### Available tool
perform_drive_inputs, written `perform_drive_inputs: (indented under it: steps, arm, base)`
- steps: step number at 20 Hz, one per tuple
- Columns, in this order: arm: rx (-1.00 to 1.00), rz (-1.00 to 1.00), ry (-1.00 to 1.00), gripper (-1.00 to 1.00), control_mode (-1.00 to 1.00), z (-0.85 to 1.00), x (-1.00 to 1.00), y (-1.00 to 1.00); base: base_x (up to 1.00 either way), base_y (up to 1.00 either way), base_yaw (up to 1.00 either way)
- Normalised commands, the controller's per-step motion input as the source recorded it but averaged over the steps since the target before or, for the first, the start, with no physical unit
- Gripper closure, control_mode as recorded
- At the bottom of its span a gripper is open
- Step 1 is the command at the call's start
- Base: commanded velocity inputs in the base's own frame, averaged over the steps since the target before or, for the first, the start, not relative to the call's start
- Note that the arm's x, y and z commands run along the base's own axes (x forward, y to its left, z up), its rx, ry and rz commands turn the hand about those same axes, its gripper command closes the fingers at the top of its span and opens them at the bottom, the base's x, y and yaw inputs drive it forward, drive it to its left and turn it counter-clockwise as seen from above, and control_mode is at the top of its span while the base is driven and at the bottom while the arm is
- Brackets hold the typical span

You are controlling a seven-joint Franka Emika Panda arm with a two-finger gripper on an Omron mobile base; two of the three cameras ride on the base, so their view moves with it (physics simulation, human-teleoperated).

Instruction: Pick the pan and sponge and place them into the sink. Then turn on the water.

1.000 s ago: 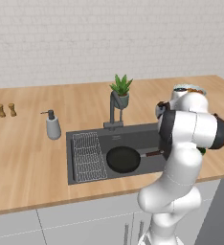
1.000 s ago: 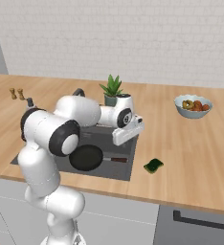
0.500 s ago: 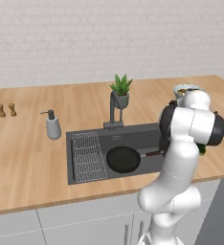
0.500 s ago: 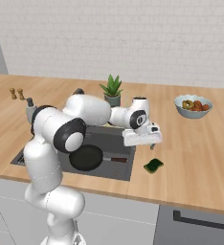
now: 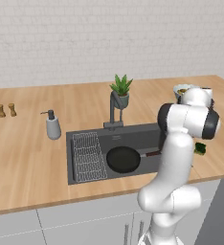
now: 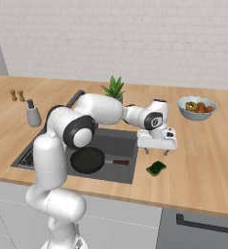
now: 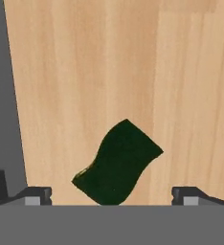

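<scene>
Right base view shows a light wooden counter [image 6: 218, 160] running across the frame under a white brick wall [image 6: 135, 39], with pale grey cabinet fronts [image 6: 116, 219] below. The sink [image 6: 123, 146], a dark grey basin, sits left of centre, and the pan [image 6: 87, 160] lies inside it, its round black body toward the lower left of the basin and its reddish-brown handle [image 6: 117, 162] pointing right, nearly level across the frame. The sponge [image 6: 156, 168] lies flat on the counter just right of the sink's edge, below centre, apart from the basin. The gripper [image 6: 156, 150] hangs above the sponge, its two fingers spread apart and pointing down, clear of it.

In the hand view the sponge [image 7: 117, 162] sits in the lower middle of the frame as a dark green, slightly wavy block, its long axis running diagonally from lower left to upper right; the spread fingertips [image 7: 35, 196] stand to either side of it at the bottom edge.

In the left base view the sponge [image 5: 200, 149] peeks out at the right, behind the white arm [image 5: 181, 158]. Other things on the counter: a potted plant [image 6: 114, 88] behind the sink, a bowl of fruit [image 6: 197, 107] at the right, a soap dispenser [image 6: 33, 113] and two small shakers [image 6: 17, 95] at the left. The faucet [image 5: 115, 110] rises at the back rim, and a wire rack [image 5: 89, 155] fills the basin's left part.
</scene>
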Motion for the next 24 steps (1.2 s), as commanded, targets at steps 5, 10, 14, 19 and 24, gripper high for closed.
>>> perform_drive_inputs:
  steps: [5,10,14,19,24]
  arm:
    - [0.08,-0.10,-0.01,-1.00,-1.00,-0.15,0.00,-0.19]
    - [0.01,-0.09,0.00,-1.00,-1.00,-0.21,0.00,0.00]
    - [0.00,-0.12,0.00,-1.00,-1.00,-0.17,-0.13,0.01]
    - [0.00,-0.13,0.00,-1.00,-1.00,-0.23,-0.27,0.11]
    - [0.00,-0.15,0.00,-1.00,-1.00,-0.31,-0.24,0.33]
  base:
    - [0.00,0.00,0.00]
    - [0.00,0.00,0.00]
    - [0.00,0.00,0.00]
    - [0.00,0.00,0.00]
    - [0.00,0.00,0.00]
